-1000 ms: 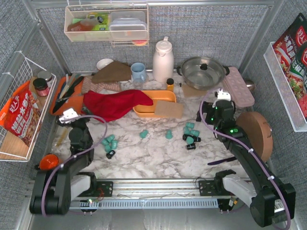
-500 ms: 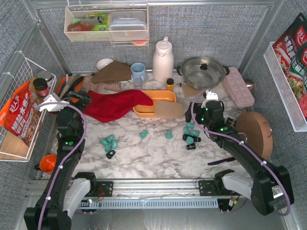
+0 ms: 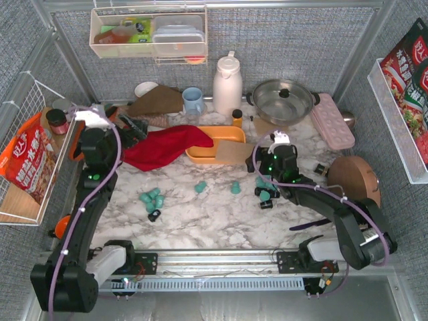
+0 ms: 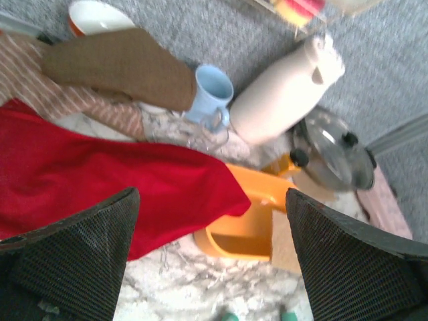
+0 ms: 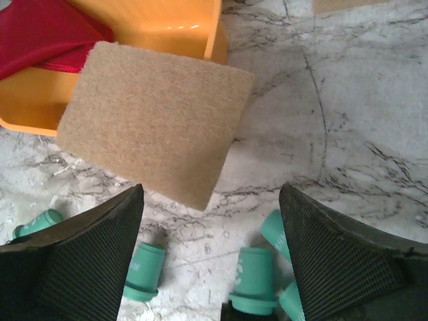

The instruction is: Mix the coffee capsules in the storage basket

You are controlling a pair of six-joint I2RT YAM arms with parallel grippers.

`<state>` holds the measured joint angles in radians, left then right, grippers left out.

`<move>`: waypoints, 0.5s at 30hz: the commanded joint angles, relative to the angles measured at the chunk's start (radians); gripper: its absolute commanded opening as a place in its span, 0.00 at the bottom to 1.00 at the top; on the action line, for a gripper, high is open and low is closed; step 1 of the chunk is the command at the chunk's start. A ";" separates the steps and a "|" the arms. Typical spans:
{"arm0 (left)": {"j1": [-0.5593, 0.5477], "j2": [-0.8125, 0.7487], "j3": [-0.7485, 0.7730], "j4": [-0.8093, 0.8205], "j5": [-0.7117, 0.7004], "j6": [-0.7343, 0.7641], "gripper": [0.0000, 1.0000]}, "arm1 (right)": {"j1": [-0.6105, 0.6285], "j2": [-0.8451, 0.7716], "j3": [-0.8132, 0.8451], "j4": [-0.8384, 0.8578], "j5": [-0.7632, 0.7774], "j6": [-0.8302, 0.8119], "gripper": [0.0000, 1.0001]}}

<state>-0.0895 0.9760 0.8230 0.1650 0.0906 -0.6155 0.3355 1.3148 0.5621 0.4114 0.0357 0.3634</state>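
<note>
Capsules, that is the coffee capsules (image 3: pixel 152 198), lie loose on the marble tabletop (image 3: pixel 214 221) and none sits in the storage basket (image 3: pixel 215 136). One teal cluster with a black pod lies left of centre, two single teal pods stand near the middle, and a third cluster of teal and black pods lies right of centre. The wrist view of the right arm shows several teal ones (image 5: pixel 253 291) upright or tipped on the marble. The orange storage basket (image 5: pixel 167 27) rests toward the far edge of the tabletop, about midway along it. A red cloth (image 3: pixel 164 146) drapes over its left end, and a tan pad (image 3: pixel 234 152) lies across its right end and hangs past the rim onto the marble (image 5: pixel 154 120). The right gripper (image 3: pixel 263 177) hangs low over the right-hand cluster, its jaws spread wide with nothing clamped between them (image 5: pixel 210 194). The left gripper (image 3: pixel 136 126) is held above the red cloth (image 4: pixel 100 174) near the far left corner, jaws fully apart and empty (image 4: pixel 210 197), with the basket (image 4: pixel 251 221) ahead of it. Behind the basket along the far edge stand a blue mug (image 4: pixel 210 90), a white thermos jug (image 4: pixel 281 100) and a steel pot with a glass lid (image 4: pixel 331 150).
</note>
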 commanded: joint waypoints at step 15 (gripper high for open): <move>-0.174 0.156 0.150 -0.291 0.076 0.245 0.99 | 0.023 0.218 -0.044 0.408 -0.024 0.132 0.80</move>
<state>-0.2409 1.1294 0.9524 -0.0929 0.1963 -0.4400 0.3553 1.5116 0.5251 0.7170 0.0139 0.4652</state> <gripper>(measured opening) 0.994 0.802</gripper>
